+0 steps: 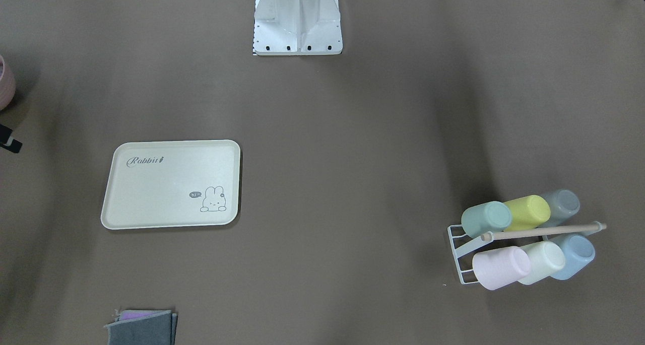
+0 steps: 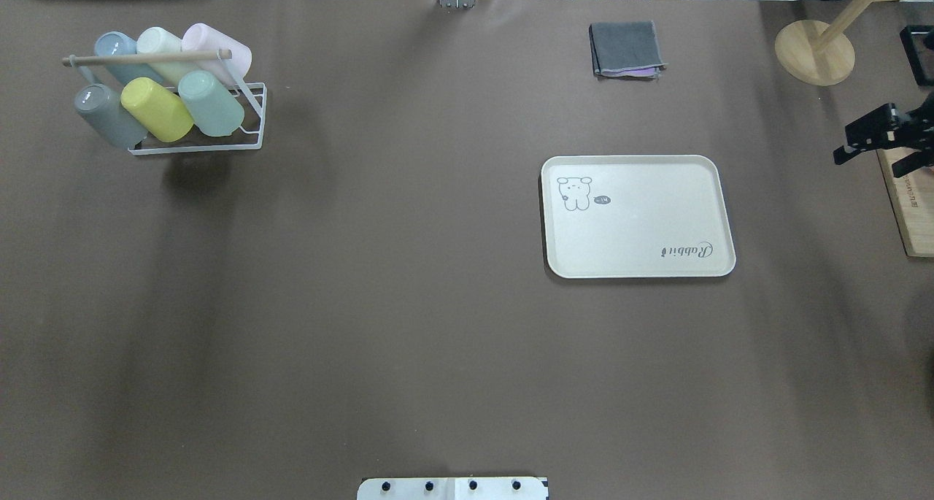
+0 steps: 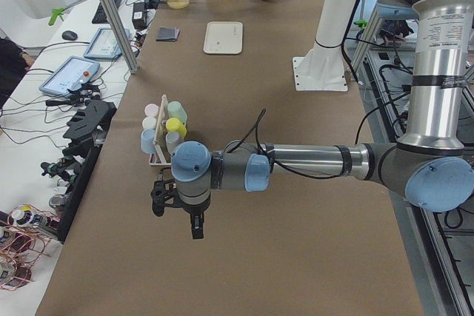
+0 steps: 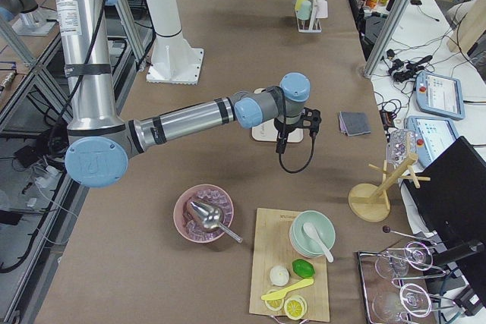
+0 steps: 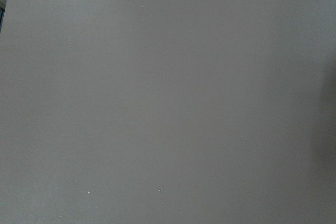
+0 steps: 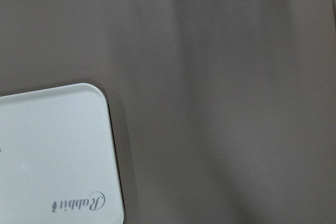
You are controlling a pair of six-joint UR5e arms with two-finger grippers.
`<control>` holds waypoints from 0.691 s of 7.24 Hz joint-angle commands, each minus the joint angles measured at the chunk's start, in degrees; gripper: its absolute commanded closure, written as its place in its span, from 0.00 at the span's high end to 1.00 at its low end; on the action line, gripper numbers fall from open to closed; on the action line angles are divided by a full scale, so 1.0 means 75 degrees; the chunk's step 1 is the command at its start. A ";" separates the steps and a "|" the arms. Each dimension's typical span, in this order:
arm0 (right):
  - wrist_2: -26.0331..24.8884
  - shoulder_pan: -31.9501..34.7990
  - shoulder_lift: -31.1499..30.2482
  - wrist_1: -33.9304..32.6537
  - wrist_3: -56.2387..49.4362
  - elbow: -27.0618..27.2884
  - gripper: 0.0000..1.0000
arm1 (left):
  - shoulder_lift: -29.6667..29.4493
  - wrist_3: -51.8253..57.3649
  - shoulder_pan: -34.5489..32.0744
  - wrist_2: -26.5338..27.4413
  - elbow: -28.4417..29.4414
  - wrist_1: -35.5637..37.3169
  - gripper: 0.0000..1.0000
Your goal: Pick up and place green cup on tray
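Observation:
The green cup lies tilted on a white wire rack at the table's far left, next to a yellow cup; it also shows in the front view. The cream tray with "Rabbit" lettering lies flat and empty at the right of centre, with its corner in the right wrist view. My right gripper hovers at the right edge beyond the tray, fingers apart and empty. My left gripper shows only in the left side view, above bare table near the rack; it is empty, but I cannot tell whether it is open or closed.
The rack also holds grey, blue, pale mint-cream and pink cups under a wooden bar. A folded grey cloth lies beyond the tray. A wooden stand and a cutting board are at the far right. The robot base stands at the middle of the table's near edge.

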 commanded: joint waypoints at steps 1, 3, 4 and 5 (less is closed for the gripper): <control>-0.0712 -0.1265 0.0086 0.2872 0.2247 -0.1051 0.99 | -0.0625 -0.0014 0.0000 0.0023 -0.0223 0.1056 0.99; -0.1125 -0.1774 0.0551 0.3365 0.2514 -0.1556 0.97 | -0.1376 -0.0084 0.0372 0.0023 -0.0994 0.2765 0.99; -0.1151 -0.1856 0.1100 0.3365 0.2815 -0.2046 0.94 | -0.1867 -0.1152 0.0816 0.0046 -0.1311 0.3204 0.99; -0.1209 -0.1962 0.1256 0.3365 0.2888 -0.2259 0.90 | -0.2150 -0.2265 0.1296 0.0035 -0.1570 0.3208 0.99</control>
